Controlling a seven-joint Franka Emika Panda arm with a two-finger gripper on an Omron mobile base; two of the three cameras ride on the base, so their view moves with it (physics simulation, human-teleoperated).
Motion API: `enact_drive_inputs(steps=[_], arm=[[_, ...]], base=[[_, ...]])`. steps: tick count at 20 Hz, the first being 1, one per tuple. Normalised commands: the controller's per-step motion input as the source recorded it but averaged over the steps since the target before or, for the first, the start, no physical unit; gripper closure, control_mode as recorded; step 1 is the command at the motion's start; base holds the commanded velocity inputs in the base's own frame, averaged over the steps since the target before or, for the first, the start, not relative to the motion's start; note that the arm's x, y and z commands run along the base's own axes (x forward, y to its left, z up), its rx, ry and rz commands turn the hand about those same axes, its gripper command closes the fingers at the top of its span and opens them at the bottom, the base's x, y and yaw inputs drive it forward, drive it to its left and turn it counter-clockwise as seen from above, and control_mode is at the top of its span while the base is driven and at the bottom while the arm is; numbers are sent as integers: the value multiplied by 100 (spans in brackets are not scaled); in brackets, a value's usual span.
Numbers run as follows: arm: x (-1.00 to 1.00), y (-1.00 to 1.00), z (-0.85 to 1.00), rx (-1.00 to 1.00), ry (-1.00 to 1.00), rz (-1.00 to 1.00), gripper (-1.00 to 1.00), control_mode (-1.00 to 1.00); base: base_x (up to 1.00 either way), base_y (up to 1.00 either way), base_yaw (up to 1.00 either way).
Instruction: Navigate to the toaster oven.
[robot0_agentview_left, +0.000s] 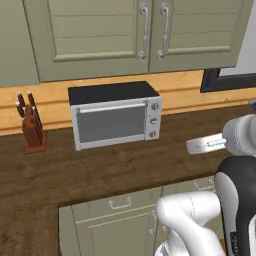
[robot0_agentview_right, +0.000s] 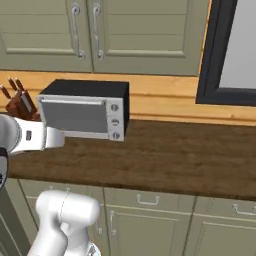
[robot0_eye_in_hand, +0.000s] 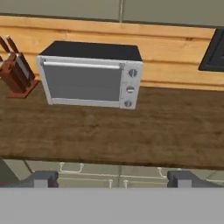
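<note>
The toaster oven (robot0_agentview_left: 115, 117) stands at the back of the wooden counter against the wall, a black box with a silver front, a grey glass door with a handle bar along its top, and three knobs down its right side. It also appears in the right base view (robot0_agentview_right: 82, 112) and fills the upper middle of the hand view (robot0_eye_in_hand: 89, 78). My gripper (robot0_eye_in_hand: 113, 180) is open, its two dark fingertips (robot0_eye_in_hand: 41, 179) far apart with nothing between them. The hand (robot0_agentview_left: 205, 145) hovers over the counter's front, well short of the oven.
A brown knife block (robot0_agentview_left: 32, 127) stands left of the oven. The wooden counter (robot0_agentview_left: 100, 170) runs across, with grey-green drawers (robot0_agentview_right: 150, 200) below and wall cabinets (robot0_agentview_left: 145, 35) above. A dark window frame (robot0_agentview_right: 230, 55) sits at the right.
</note>
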Motion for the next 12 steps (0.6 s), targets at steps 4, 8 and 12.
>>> enact_drive_inputs(steps=[4, 8, 12], arm=[[0, 0, 0, 0, 0, 0, -100, 100], [0, 0, 0, 0, 0, 0, -100, 100], [0, 0, 0, 0, 0, 0, -100, 100]], base=[[37, 81, -11], [1, 65, 0], [100, -37, 12]])
